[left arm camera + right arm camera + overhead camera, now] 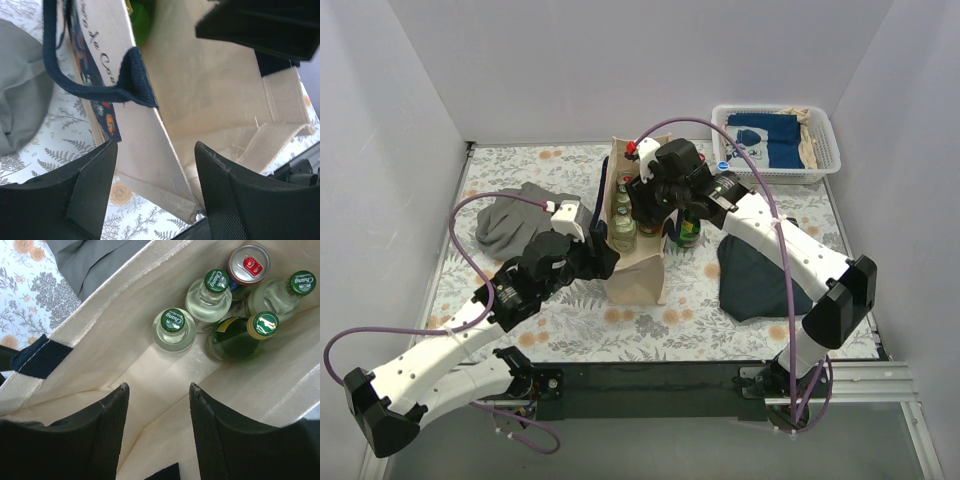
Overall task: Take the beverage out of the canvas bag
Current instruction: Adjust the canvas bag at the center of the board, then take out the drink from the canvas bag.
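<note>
**Top view:** the right arm (770, 235) covers the neck and cap of the green bottle (688, 232) at 3 o'clock of the canvas bag (638, 270). It also covers the 12 o'clock edge of the dark blue cloth (755, 285). Contents of the white plastic basket (775, 177) are folded cloths.

**Right wrist view:** the can (248, 264) and the Chang bottles (175, 332) show tops only; lower bodies are hidden.

**Left wrist view:** a green object (141, 22) at 12 o'clock is blurred. The bag print (100, 55) is cut off and only partly readable.

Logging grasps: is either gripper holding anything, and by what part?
Nothing held: the right gripper hangs open above the bottles in the canvas bag; the left gripper, open, straddles its side wall.
</note>
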### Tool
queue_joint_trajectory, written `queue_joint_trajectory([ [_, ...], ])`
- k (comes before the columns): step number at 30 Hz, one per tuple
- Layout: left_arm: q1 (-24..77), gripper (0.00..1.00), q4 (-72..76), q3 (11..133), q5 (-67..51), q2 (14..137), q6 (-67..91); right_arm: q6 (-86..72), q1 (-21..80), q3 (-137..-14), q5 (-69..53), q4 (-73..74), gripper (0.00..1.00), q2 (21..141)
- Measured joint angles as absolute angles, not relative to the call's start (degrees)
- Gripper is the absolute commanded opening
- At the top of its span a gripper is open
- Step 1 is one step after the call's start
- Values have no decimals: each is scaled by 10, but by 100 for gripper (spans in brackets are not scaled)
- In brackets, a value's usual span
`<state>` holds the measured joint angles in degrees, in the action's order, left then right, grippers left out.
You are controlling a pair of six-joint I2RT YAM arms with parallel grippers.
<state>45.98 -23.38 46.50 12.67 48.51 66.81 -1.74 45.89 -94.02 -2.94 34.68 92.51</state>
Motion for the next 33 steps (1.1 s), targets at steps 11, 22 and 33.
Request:
queue_joint_trajectory([
  [11,460,59,-233,449,91,478,663,-26,459,-968,-19,346,57,977],
  [22,460,59,-233,444,92,483,663,-28,459,-1009,-19,346,68,1031],
  [33,460,61,-233,442,100,486,663,-28,459,-1038,-32,346,66,1068],
])
